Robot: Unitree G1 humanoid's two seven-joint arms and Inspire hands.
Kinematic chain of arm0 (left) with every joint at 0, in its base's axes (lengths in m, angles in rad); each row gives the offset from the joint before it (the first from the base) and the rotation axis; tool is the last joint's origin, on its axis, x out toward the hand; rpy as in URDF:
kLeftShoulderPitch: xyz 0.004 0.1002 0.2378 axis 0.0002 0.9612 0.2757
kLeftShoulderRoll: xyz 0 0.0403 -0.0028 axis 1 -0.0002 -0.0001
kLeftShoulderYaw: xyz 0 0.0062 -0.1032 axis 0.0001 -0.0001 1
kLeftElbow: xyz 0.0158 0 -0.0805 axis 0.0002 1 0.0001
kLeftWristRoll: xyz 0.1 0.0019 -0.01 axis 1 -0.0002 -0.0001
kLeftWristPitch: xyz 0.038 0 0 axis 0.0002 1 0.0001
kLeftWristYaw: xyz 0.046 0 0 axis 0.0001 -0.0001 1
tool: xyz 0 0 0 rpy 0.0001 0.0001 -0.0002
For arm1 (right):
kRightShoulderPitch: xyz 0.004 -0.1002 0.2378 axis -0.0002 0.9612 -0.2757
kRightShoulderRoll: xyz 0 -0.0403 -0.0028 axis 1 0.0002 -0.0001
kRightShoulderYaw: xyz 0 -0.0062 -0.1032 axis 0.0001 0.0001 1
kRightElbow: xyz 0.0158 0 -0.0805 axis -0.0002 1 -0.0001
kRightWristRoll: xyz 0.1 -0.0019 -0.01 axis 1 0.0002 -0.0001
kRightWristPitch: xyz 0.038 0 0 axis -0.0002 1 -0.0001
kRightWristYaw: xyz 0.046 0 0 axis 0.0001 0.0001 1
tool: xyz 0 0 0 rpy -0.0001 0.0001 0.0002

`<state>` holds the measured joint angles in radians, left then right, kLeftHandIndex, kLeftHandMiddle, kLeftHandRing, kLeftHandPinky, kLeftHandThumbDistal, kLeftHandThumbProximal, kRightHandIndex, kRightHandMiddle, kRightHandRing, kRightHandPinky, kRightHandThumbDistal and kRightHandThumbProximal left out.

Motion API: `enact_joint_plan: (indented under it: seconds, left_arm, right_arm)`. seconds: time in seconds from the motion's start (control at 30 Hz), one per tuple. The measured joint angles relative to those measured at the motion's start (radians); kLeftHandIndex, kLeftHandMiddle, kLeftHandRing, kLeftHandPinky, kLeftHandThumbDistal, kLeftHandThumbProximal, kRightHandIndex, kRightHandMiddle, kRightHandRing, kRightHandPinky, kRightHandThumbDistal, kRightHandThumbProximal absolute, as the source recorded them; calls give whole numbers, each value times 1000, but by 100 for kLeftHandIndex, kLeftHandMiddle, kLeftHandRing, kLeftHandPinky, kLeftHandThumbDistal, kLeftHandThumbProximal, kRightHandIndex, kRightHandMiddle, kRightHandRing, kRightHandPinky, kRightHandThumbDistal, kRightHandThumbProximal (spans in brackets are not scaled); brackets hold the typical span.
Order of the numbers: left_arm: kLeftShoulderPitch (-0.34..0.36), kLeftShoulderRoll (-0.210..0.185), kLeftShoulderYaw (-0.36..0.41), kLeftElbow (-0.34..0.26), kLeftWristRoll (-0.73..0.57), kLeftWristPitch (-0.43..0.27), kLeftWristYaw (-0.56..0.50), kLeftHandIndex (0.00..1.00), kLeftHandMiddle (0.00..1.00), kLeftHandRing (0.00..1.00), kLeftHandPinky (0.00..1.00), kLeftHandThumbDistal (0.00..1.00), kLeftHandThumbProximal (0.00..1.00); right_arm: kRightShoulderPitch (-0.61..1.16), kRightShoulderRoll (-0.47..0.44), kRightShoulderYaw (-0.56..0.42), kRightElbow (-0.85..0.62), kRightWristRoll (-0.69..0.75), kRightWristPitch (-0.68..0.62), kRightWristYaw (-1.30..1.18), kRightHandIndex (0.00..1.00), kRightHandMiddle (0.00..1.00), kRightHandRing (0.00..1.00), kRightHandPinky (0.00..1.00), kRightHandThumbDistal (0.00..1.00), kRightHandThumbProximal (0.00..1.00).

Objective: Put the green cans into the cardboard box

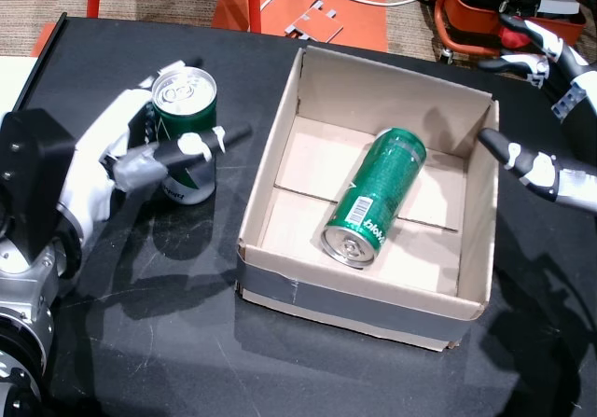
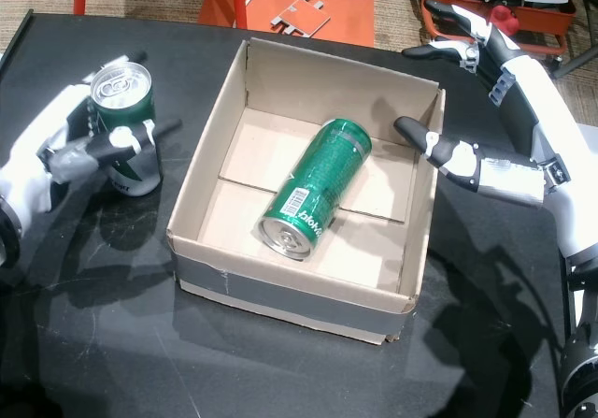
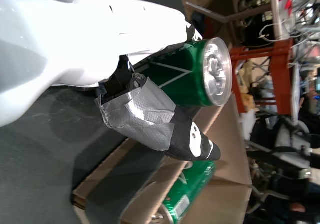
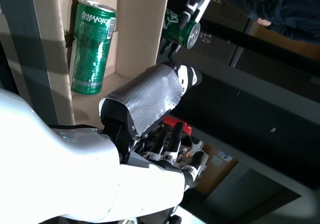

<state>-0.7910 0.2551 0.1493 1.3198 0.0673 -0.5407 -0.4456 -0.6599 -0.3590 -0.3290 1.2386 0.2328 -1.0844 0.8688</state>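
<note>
**One can boxed, one can between left hand's open fingers**

Upright green aluminium can point(image 1: 186, 137) stands on the black table point(image 1: 140, 342), just left of the open brown cardboard box point(image 1: 270, 156). White left hand point(image 1: 121, 156) surrounds it, fingers open round the body, taped thumb point(image 3: 150, 116) across the front. Second green can point(image 2: 308, 198) lies on its side inside the box. Right hand point(image 2: 486, 170) hovers at the box's right wall, fingers spread, holding nothing.

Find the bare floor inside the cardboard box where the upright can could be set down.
In the cardboard box, the lying can crosses the middle diagonally. Bare floor lies in the far-left corner and the near-right corner. The left hand is open around the upright can outside the left wall.
</note>
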Motion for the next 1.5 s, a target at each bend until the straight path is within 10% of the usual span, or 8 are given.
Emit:
enact_joint_plan:
  seconds: [0.63,0.8,1.0,1.27,1.5]
  left_arm:
    - [18,2,48,0,-32,2,-34,100,99,98,96,95,30]
    - [18,-16,112,0,-90,4,-39,81,77,74,75,61,0]
    - [18,-57,210,0,-187,12,15,61,58,57,55,27,0]
    - [16,-63,242,0,-200,10,44,61,57,55,54,51,0]
    - [14,-62,240,0,-199,-4,59,65,58,55,53,48,0]
  right_arm:
    - [0,13,8,-1,-3,1,-25,94,73,68,90,87,63]
    - [0,13,12,-2,-6,-12,-30,90,72,68,89,86,63]
    - [0,13,23,-2,-24,-15,-61,90,72,67,88,88,61]
    - [0,13,32,-2,-26,-16,-82,85,71,68,85,90,59]
    - [0,13,34,-2,-32,-30,-107,85,71,68,84,93,60]
